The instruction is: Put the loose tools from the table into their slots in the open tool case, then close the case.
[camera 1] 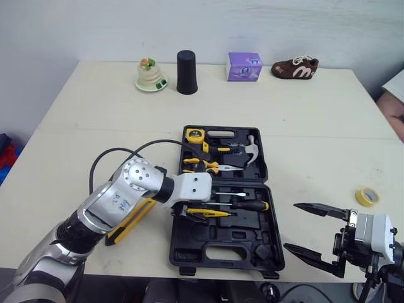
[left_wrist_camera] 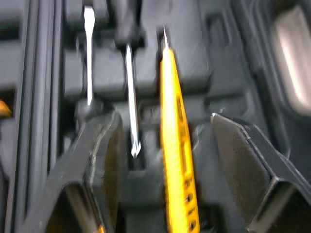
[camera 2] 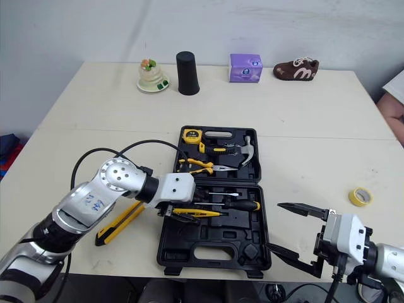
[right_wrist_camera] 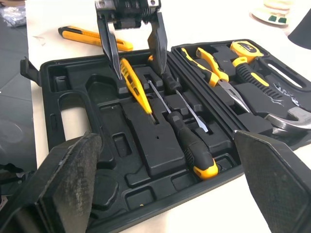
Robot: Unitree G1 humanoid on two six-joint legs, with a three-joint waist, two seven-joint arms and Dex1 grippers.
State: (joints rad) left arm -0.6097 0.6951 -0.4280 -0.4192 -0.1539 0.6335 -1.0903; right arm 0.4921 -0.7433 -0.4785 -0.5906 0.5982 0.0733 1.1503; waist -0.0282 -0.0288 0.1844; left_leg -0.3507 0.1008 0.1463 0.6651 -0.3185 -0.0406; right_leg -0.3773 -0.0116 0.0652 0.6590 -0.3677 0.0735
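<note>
Table (camera 1: pixel 95 113) bears tool case (camera 1: pixel 189 255); left claw (right_wrist_camera: pixel 140 73) gapes astride yellow screwdriver (left_wrist_camera: pixel 175 145), right claw (camera 1: pixel 290 226) gapes

The tool case (camera 1: pixel 189 243) lies open at the middle of the table's (camera 1: pixel 315 126) front edge. Its far half holds tape measure (camera 1: pixel 194 134), pliers (camera 1: pixel 205 165) and hammer (camera 1: pixel 249 151); its near half screwdrivers (camera 1: pixel 249 206) and, it seems, a tester pen (camera 1: pixel 208 213). A knife (camera 2: pixel 118 225) lies left of the case, a tape roll (camera 1: pixel 367 196) near the right edge.

A figurine (camera 1: pixel 151 74), black cup (camera 1: pixel 187 72), purple box (camera 1: pixel 244 66) and brown shoe (camera 1: pixel 295 67) stand in a row.
</note>
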